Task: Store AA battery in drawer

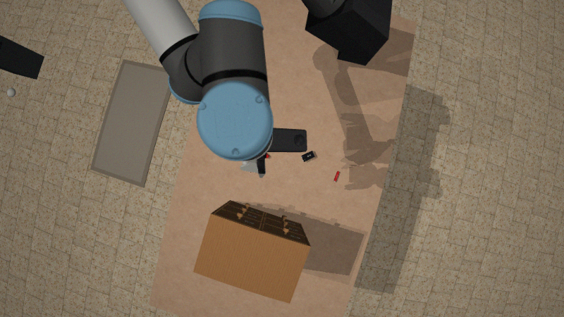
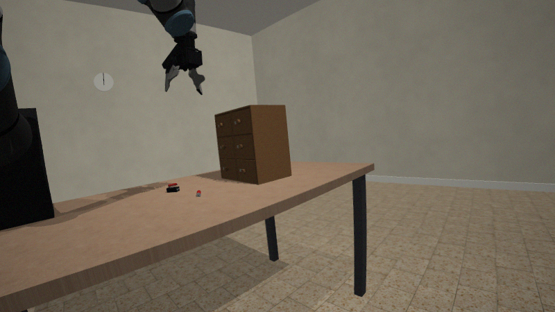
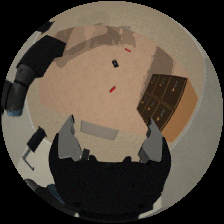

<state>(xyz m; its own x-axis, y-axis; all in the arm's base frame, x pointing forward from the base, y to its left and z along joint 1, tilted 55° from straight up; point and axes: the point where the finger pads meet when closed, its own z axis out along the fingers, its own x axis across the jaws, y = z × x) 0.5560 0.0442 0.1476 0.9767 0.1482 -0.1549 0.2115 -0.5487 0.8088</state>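
The chest (image 1: 252, 256) (image 2: 271, 143) (image 3: 186, 115) stands upright on the table (image 1: 177, 252) (image 2: 116, 224), its drawers shut. The drawer labels are too small to read. One red piece (image 1: 267, 156) (image 2: 198, 193) (image 3: 113, 89), with a grey end, lies nearer the gripper, mostly hidden in the top view. A thinner red piece (image 1: 336, 176) (image 2: 172, 184) (image 3: 128, 50) lies farther off. I cannot tell which is the AA battery. My gripper (image 2: 182, 93) (image 3: 111, 117) is open and empty, high above the table.
A small black block (image 1: 309, 156) (image 2: 173, 189) (image 3: 115, 63) lies between the red pieces. A big black stand (image 1: 350, 31) (image 2: 27, 170) is at the table's other end from the chest. A grey panel (image 1: 130, 122) (image 3: 99, 130) is beside the table.
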